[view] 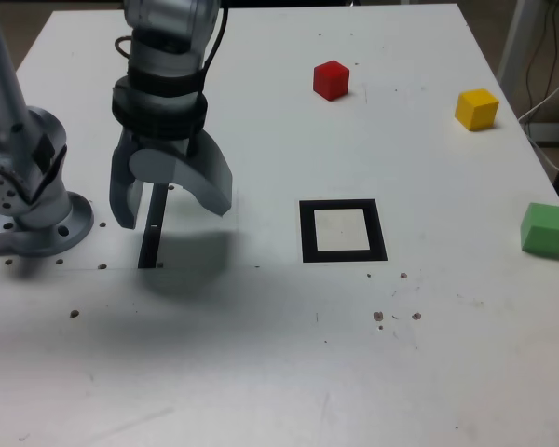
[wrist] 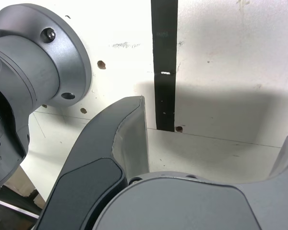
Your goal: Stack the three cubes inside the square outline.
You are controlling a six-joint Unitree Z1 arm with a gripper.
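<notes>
Currently, left to right in the exterior view:
Gripper [view: 172, 212]: jaws spread, empty, over the black strip [view: 152, 233].
Square outline [view: 342, 231]: vacant.
Red cube [view: 331, 80], yellow cube [view: 476, 109], green cube [view: 544, 228]: apart (none stacked).
Advice: centre jaws squarely over one cube before descending.

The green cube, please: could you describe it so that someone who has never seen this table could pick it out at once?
Start at the white table and find the black square outline near its middle. Going toward the exterior view's right, the green cube sits alone near the table's edge. It is the only green block; the yellow cube and red cube lie farther back.
</notes>
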